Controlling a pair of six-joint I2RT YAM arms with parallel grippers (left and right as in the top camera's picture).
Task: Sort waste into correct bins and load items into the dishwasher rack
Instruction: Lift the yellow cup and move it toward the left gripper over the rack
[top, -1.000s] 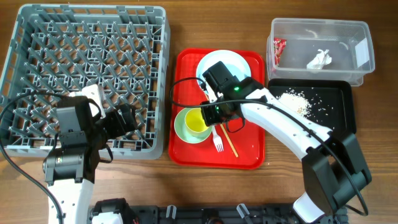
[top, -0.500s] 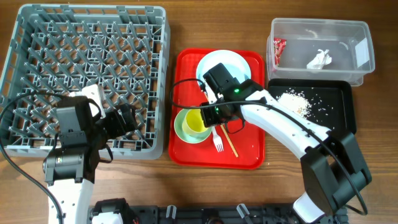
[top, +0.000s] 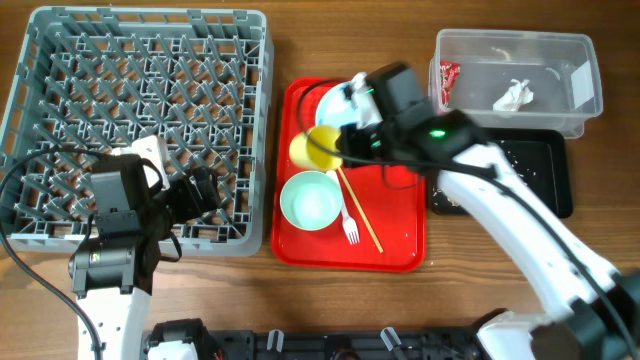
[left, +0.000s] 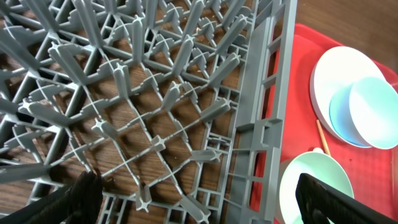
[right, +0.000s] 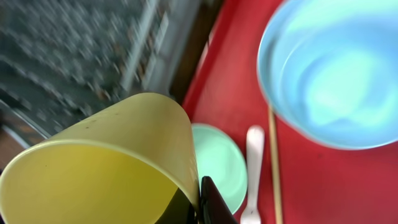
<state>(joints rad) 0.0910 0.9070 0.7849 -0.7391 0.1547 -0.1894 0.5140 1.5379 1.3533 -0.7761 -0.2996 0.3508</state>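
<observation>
My right gripper (top: 338, 143) is shut on the rim of the small yellow cup (top: 318, 149) (right: 106, 162) and holds it tilted in the air above the red tray's left part. Its fingers (right: 200, 204) pinch the cup wall. Below lie the pale green bowl (top: 310, 201) (right: 219, 163) and the white fork (top: 350, 218) (right: 252, 180). The white plate (top: 335, 101) and small light blue bowl (right: 336, 68) (left: 376, 112) are partly hidden by the arm. My left gripper (top: 196, 190) (left: 205, 200) is open and empty over the near right corner of the grey dishwasher rack (top: 140, 110).
The red serving tray (top: 400, 245) also holds a thin wooden stick (top: 362, 218). The clear tub (top: 560, 48) at back right holds the red wrapper (top: 448, 78) and white paper scrap (top: 515, 96). The black tray (top: 545, 180) is partly under my right arm.
My right gripper has lifted the yellow cup out of the green bowl and moved it up and toward the back. The left arm has not moved.
</observation>
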